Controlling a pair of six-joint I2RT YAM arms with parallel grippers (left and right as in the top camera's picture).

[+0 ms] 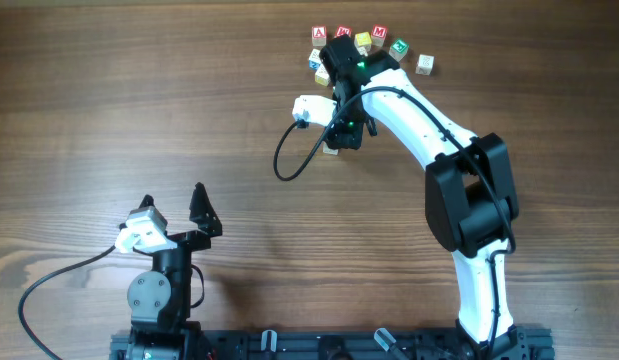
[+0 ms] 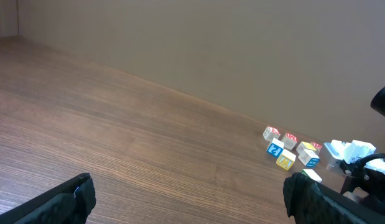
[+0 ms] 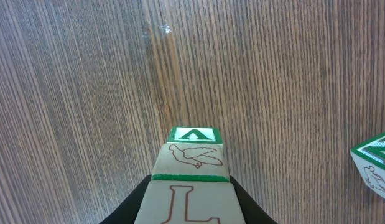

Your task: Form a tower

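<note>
At the near-left corner of the surface [image 1: 139,90], the left gripper [image 1: 174,200] hangs above the wood. Its two black fingers are spread wide with nothing between them. In its own wrist view they fill the two bottom corners, with only bare grain across the gap. A black cable [image 1: 49,290] curls from that arm's base toward the left edge.

Further right, past the middle and toward the far edge, the right gripper [image 3: 191,208] points down and is clamped on the tower [image 3: 193,155]. Its wrist view shows the dark fingers [image 3: 133,211] pressed against both sides of the nearest cube, the L cube [image 3: 186,199], marked with a red outlined letter. In line beyond it comes a face with a red outlined bird, then a green-bordered face [image 3: 193,134] with a green letter on white. The cubes sit flush, one against the next. From overhead the wrist covers most of the column, and only a pale sliver shows at the gripper's near side. Whether the column's foot rests on the wood cannot be told.

Just beyond the gripper, near the far edge, the loose letter cubes [image 1: 362,40] lie in an arc, with red, yellow-green, green and blue faces. A pale cube [image 1: 424,63] sits at the arc's right end, slightly apart. One green-edged cube [image 3: 375,165] shows at the right border of the right wrist view, apart from the tower.

The white right arm [image 1: 429,130] runs back to its base at the near edge, right of centre.
</note>
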